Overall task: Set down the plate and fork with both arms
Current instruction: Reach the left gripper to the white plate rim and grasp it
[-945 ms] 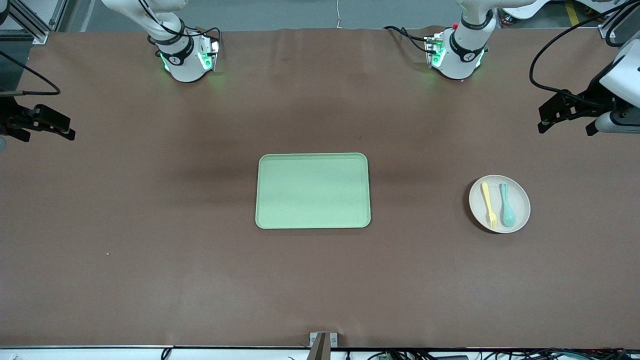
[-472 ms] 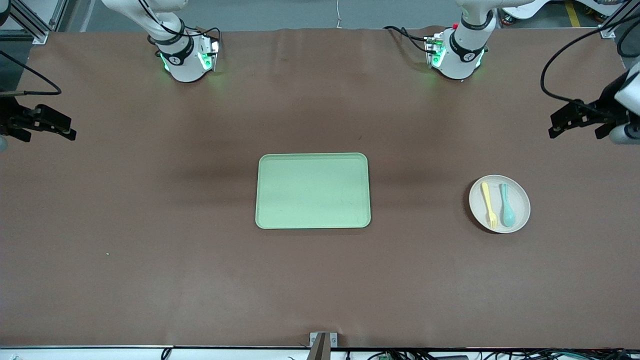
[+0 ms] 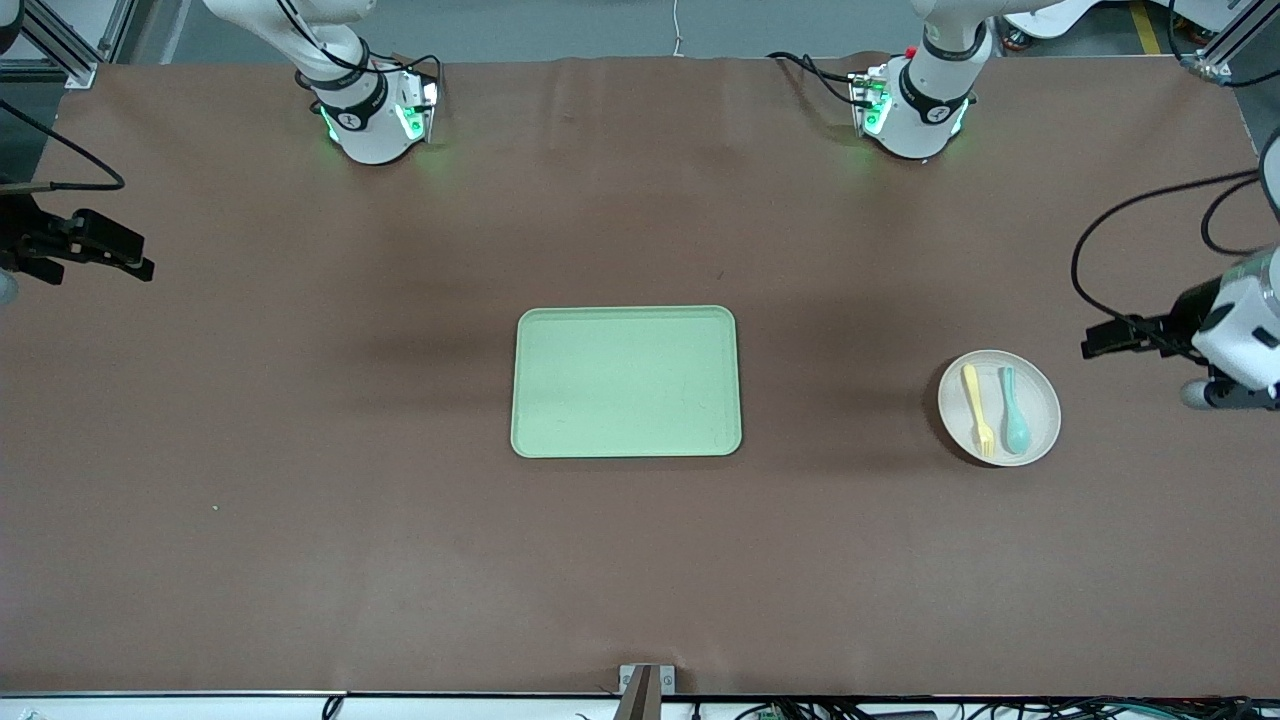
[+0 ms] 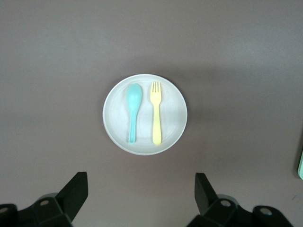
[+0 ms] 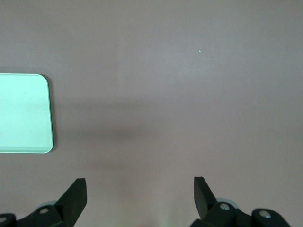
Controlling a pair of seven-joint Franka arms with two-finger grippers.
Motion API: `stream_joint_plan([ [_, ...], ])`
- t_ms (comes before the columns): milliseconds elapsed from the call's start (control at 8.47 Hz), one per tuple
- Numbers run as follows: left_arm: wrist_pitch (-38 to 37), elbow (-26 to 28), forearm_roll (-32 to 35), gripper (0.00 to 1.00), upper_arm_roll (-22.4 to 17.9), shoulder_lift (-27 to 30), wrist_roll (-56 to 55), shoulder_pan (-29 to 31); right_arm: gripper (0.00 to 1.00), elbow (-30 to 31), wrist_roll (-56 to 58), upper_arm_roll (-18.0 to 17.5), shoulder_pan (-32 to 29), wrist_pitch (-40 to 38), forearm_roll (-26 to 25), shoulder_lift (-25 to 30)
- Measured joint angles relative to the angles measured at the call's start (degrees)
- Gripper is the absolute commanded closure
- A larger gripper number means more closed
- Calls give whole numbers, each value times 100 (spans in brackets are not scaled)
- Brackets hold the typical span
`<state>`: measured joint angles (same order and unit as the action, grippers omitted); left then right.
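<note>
The beige plate (image 3: pixel 999 407) sits on the brown table toward the left arm's end. On it lie the pale-yellow fork (image 3: pixel 977 396) and a teal spoon (image 3: pixel 1014 409) side by side. The left wrist view shows the plate (image 4: pixel 171 111), the fork (image 4: pixel 155 112) and the spoon (image 4: pixel 133 109) from above. My left gripper (image 3: pixel 1100 341) (image 4: pixel 141 194) is open and empty, up in the air beside the plate at the table's end. My right gripper (image 3: pixel 125 262) (image 5: pixel 140 195) is open and empty over the right arm's end of the table and waits.
A rectangular light-green tray (image 3: pixel 626 381) lies at the table's middle; its corner shows in the right wrist view (image 5: pixel 23 113). Both arm bases (image 3: pixel 370 115) (image 3: pixel 915 110) stand along the table's top edge. A bracket (image 3: pixel 645 684) sits at the front edge.
My left gripper has moved down the front view, from beside the table's upper end to level with the plate. The right arm has barely moved. Plate, fork and spoon are still.
</note>
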<state>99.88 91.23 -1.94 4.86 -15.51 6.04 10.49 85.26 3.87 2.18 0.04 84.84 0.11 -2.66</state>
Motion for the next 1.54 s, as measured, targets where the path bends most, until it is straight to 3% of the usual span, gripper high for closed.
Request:
stream_joint_plan([
  [236,208,9,-455,1,-1,-588,808,471,0,0,0,-8,5,2,0,-1],
  [472,634,20,-827,7,1,-1368,1733,912,0,1,0,-12,16,2,0,-2],
  [945,1300,30,-848,36,4,-2380,2253,1058,0,2,0,-12,20,2,0,-2],
  [1535,1725,172,-848,72,9,-2580,2490,1198,0,2,0,-14,21,2,0,-3],
])
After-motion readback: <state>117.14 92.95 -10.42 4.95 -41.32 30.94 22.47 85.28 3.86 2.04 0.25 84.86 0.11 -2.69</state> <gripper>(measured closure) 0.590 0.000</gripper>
